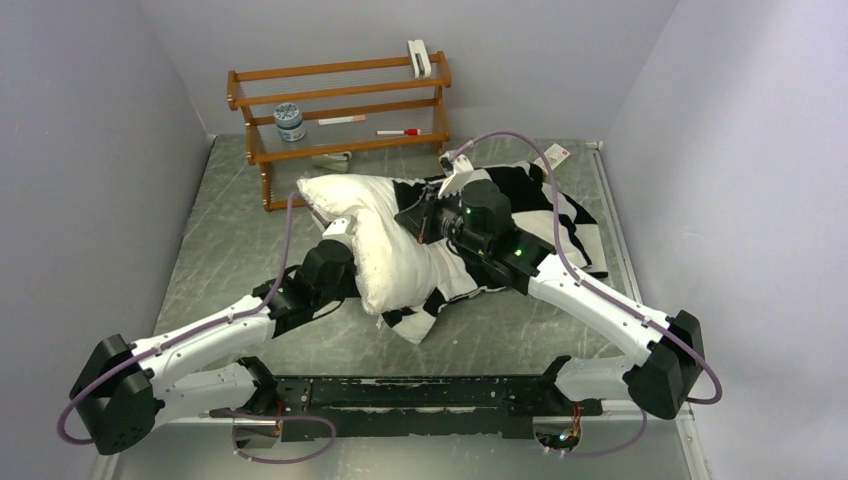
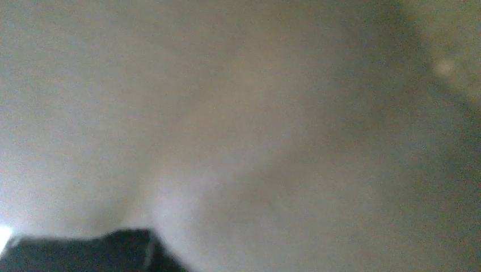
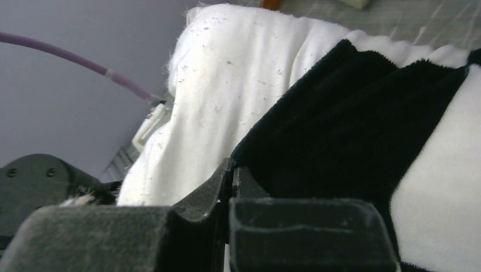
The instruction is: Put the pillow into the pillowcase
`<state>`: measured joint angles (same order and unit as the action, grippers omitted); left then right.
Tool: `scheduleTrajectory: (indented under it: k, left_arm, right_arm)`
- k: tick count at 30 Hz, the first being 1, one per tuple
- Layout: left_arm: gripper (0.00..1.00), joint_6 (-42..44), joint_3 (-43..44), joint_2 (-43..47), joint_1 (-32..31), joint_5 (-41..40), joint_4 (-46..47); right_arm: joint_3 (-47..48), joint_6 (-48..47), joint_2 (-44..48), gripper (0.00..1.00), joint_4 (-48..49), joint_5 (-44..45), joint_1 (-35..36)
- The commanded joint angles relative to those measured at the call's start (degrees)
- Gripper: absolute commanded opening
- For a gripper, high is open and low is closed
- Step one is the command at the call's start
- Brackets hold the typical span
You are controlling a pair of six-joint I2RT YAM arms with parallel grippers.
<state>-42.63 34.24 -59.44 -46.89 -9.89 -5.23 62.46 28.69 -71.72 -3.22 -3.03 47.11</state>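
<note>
Pillow [image 1: 372, 245] lies mid-surface, its right part inside the pillowcase [image 1: 548, 212], its left end bare and bulging out of the mouth. The mouth edge runs roughly near-to-far across the pillow; the insertion axis looks to be left-right. Right end effector [image 3: 230, 177] sits at that edge with jaws closed, and the black hem runs into the tips, so apparently pinched. The bare pillow lies directly to its left, touching. Left end effector [image 1: 336, 262] is pressed against the pillow's left flank, closed; its view is a white blur, so a grip on fabric cannot be told. Judgement: the hem needs drawing leftward over the bare end. Right arm is nearer the hem, left nearer the exposed end.
</note>
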Motion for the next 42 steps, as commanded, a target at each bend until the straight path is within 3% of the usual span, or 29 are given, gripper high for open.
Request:
scheduleTrajectory:
  k: [1, 6, 12, 17, 19, 22, 23, 25, 30, 35, 39, 42]
  left_arm:
    - [0.05, 0.3, 2.89, -3.18, 0.14, 0.87, 10.51]
    - [0.05, -0.62, 2.42, -7.64, 0.18, 1.55, 13.06]
    - [0.05, -1.44, 1.72, -11.84, 0.14, 1.61, 14.33]
    - [0.05, -1.53, 3.7, -15.96, 0.18, 2.29, 16.4]
    - [0.05, -1.75, 5.53, -17.66, 0.14, 2.35, 14.37]
    - [0.07, -1.01, 7.64, -16.84, 0.26, 1.31, 7.67]
    - [0.11, -0.49, 8.27, -15.24, 0.47, 0.87, 4.69]
    - [0.29, -0.03, 9.08, -12.32, 0.78, 0.21, -1.5]
    - [0.45, -1.77, 10.02, -1.19, 1.01, -3.36, -19.04]
    - [0.66, -4.84, 10.4, 13.76, 1.02, -4.05, -29.0]
    - [0.8, -5.29, 12.07, 19.18, 1.02, -1.49, -31.86]
    - [0.83, -3.83, 10.82, 21.58, 1.02, 3.25, -29.39]
  right_arm:
    - [-1.49, 12.76, 3.8, 0.0, 18.88, -15.68, 1.9]
    - [-2.78, 19.2, 4.61, 0.0, 29.3, -20.97, 1.16]
    - [-2.54, 20.18, 8.22, 0.0, 30.42, -20.28, -3.13]
    - [-11.14, 29.35, 5.52, 0.0, 40.15, -22.93, -3.23]
    - [-13.28, 27.71, 5.36, 0.0, 36.54, -20.03, -3.31]
    - [-11.48, 13.45, 7.34, 0.0, 17.86, -4.96, -4.03]
    - [-10.31, 9.69, 7.08, 0.0, 11.23, -0.67, -4.57]
    - [-9.61, 5.28, 5.99, 0.0, 7.35, 2.21, -6.42]
    - [-12.97, 3.4, 5.33, 0.0, 10.07, -0.26, -8.82]
    - [-15.01, 5.13, 4.46, 0.0, 13.23, -5.05, -10.09]
    - [-14.41, 5.3, 3.23, 0.0, 13.46, -6.36, -10.06]
    - [-14.34, 6.95, 2.67, 0.0, 14.33, -7.39, -10.11]
